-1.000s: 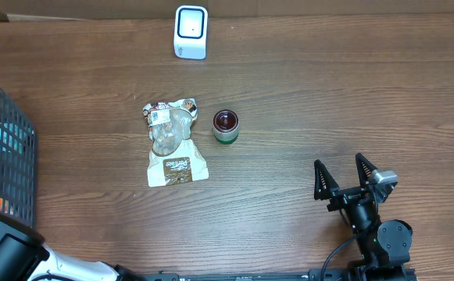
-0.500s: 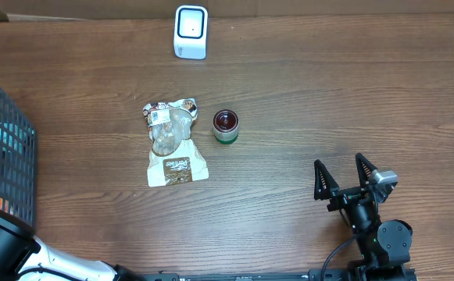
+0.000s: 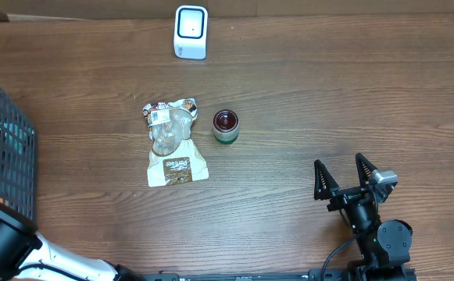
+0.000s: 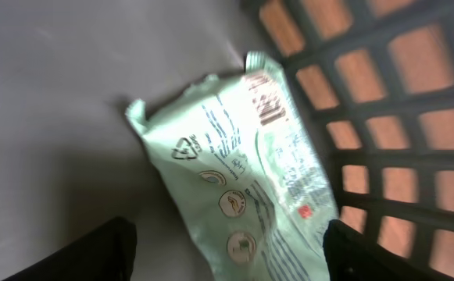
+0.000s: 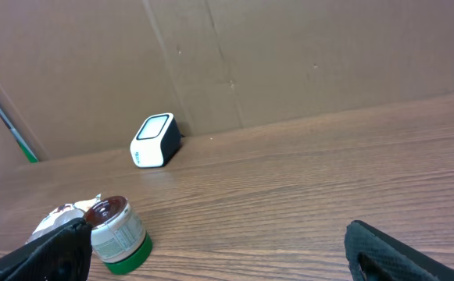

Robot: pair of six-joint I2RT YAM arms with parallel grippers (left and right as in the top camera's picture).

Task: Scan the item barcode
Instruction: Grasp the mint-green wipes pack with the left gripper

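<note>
A pale green packet [image 4: 250, 179] lies on the grey floor of the black mesh basket [image 4: 383, 101], its barcode [image 4: 267, 100] facing up near the far end. My left gripper [image 4: 227, 254] is open and down inside the basket. One finger stands on each side of the packet's near end, and the left finger is clear of it. The white scanner [image 3: 191, 31] stands at the table's far edge. My right gripper [image 3: 342, 178] rests open and holds nothing at the near right.
A tan printed pouch [image 3: 174, 143] and a small jar with a green base [image 3: 225, 126] lie mid-table; the jar [image 5: 117, 232] and the scanner [image 5: 155, 140] also show in the right wrist view. The basket [image 3: 8, 156] fills the left edge. Cardboard walls the back.
The left arm has shifted slightly at the bottom left corner of the overhead view. The right arm and the table items have not moved.
</note>
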